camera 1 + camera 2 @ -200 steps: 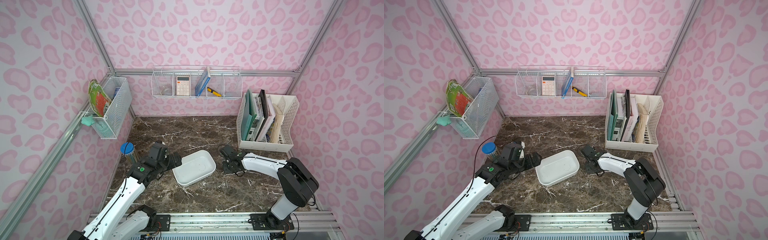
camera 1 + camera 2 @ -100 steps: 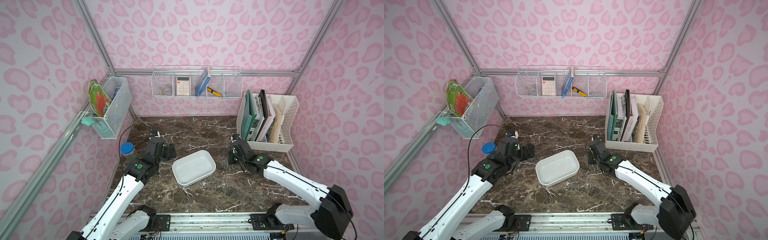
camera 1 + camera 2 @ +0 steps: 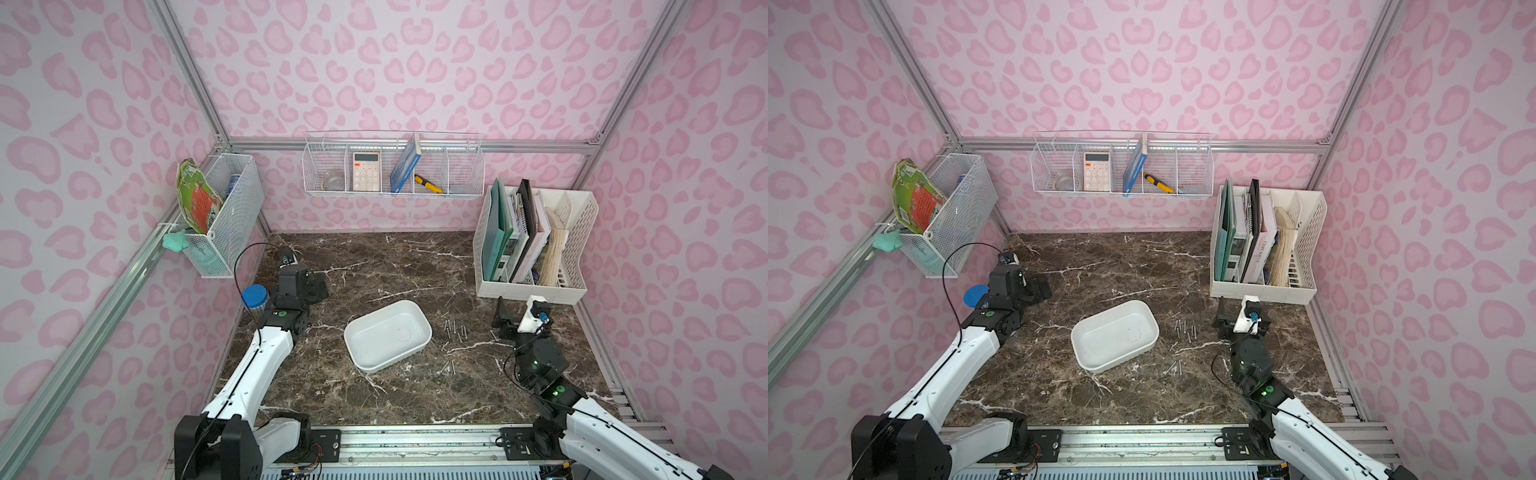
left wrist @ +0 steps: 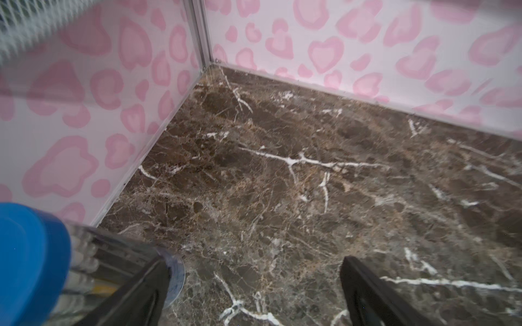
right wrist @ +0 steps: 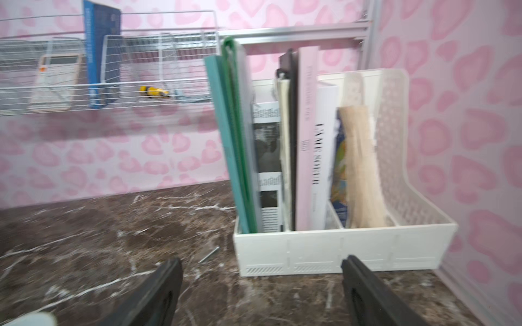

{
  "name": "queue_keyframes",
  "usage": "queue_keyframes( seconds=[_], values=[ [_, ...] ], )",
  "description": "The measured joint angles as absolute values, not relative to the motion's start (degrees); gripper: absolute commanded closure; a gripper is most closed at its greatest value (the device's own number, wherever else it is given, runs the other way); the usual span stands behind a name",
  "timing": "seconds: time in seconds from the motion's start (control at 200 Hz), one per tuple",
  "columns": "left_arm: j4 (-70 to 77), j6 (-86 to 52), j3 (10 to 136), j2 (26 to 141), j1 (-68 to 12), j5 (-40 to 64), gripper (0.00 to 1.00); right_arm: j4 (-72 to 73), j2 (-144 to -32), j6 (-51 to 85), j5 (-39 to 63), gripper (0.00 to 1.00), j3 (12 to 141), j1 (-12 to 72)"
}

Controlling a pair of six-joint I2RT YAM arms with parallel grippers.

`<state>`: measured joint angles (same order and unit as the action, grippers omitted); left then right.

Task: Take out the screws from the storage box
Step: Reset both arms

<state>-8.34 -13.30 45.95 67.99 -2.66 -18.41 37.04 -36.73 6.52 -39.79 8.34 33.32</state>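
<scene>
Right arm (image 3: 540, 365) has withdrawn, both jaws released; screws (image 3: 454, 330) lie at three o'clock of the box (image 3: 386, 332), which looks emptied

The white book spine (image 5: 322, 158) in the file holder (image 5: 339, 248), at two o'clock on the counter (image 5: 84, 240), reads "L'AME SOEUR"; lettering on the pink spine (image 5: 306, 141) is too blurred to read.

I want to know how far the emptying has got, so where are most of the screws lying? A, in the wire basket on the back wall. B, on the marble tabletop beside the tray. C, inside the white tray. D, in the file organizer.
B: the screws lie loose on the marble tabletop beside the storage box, which looks empty.
</scene>
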Motion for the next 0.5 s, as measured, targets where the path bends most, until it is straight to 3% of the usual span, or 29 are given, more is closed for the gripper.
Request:
queue_keyframes(
  seconds=[0.255, 0.5],
  values=[
    [1.2, -13.1, 39.4, 75.7, 1.7, -18.8, 0.02, 44.8, -43.6, 6.2, -34.0, 0.10, 4.3, 16.1],
    [8.9, -13.0, 35.4, 81.0, 4.0, -18.2, 0.02, 52.6, -58.3, 6.6, -28.0, 0.06, 3.4, 11.9]
  ],
)
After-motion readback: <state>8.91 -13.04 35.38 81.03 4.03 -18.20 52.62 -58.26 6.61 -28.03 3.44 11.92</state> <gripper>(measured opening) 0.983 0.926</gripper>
